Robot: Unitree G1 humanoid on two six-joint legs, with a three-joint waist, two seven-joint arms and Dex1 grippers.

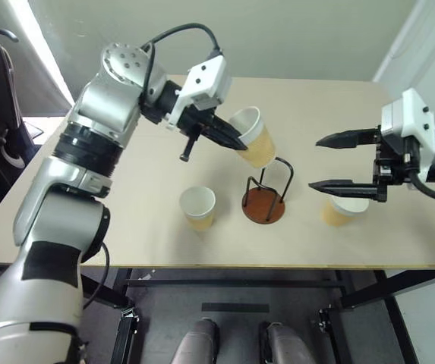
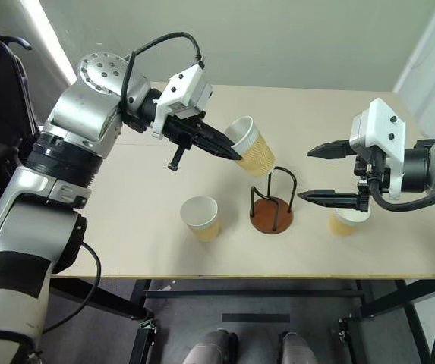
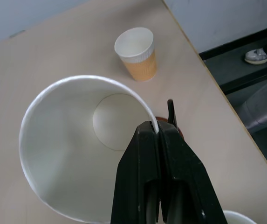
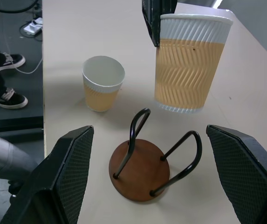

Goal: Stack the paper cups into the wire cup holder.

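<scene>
Pinching the rim of one paper cup point(image 1: 253, 137), the left gripper point(image 1: 228, 136) holds it tilted in the air just above and beside the wire cup holder point(image 1: 264, 200), whose loops stand upright on the table point(image 1: 126, 205). The cup's base has to come over those loops. The right gripper point(image 1: 340, 161) hangs wide open near another cup point(image 1: 340, 210).

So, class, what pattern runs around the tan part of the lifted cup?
A ribbed zigzag, chevron-like pattern on the lifted cup; the right wrist view shows it best.
</scene>
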